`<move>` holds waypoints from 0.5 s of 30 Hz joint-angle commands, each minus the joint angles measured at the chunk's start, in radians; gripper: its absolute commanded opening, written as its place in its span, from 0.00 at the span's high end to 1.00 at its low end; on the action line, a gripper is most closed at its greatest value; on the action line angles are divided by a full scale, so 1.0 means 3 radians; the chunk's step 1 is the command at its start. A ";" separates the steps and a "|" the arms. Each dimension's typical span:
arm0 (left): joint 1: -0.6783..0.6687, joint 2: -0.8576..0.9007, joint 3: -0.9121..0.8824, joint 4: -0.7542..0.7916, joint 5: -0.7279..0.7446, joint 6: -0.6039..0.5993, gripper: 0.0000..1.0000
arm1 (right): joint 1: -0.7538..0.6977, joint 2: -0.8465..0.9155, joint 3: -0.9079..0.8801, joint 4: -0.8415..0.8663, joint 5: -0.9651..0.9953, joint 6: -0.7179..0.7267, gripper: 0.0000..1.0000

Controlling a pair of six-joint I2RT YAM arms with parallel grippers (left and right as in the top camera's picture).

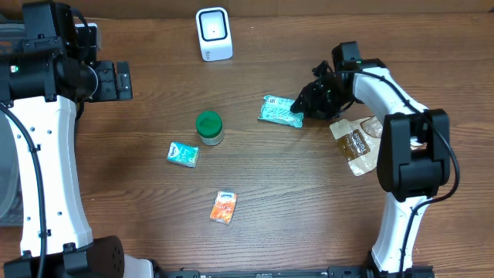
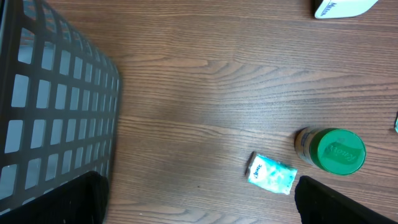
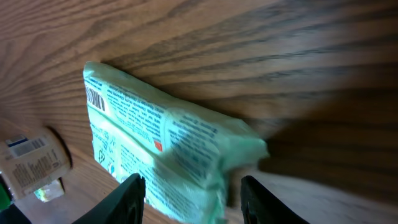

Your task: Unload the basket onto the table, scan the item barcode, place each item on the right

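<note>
Right fingers (image 3: 130,202) are straddling the green packet (image 3: 161,143), released, so you can pinch and carry it; left fingers (image 2: 348,202) are idling wide apart, empty.

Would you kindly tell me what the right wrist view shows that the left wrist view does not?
Only the right wrist view: the large green packet close up, its barcode visible, with the right gripper open astride it. Only the left wrist view: the black mesh basket and a corner of the white scanner. Both: the wooden table and, it seems, the green-lidded jar and the small teal packet.
</note>
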 commanded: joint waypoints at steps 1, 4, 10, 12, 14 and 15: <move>0.0014 0.0017 0.0004 -0.0005 -0.0031 0.0052 0.01 | 0.0099 0.0174 -0.0027 0.0033 -0.0028 0.0108 0.52; 0.0014 0.0017 0.0004 -0.0005 -0.0031 0.0052 0.01 | 0.0146 0.0291 -0.0081 0.0131 0.0011 0.0258 0.53; 0.0014 0.0017 0.0004 -0.0005 -0.0031 0.0052 0.00 | 0.0142 0.0429 -0.0164 0.0242 0.0038 0.0375 0.82; 0.0014 0.0017 0.0004 -0.0005 -0.0031 0.0052 0.00 | 0.0142 0.0429 -0.0164 0.0275 0.0034 0.0375 0.93; 0.0014 0.0017 0.0004 -0.0005 -0.0031 0.0052 0.01 | 0.0142 0.0429 -0.0163 0.0309 0.0031 0.0375 0.96; 0.0014 0.0017 0.0004 -0.0005 -0.0031 0.0052 0.00 | 0.0142 0.0429 -0.0163 0.0318 0.0032 0.0374 0.96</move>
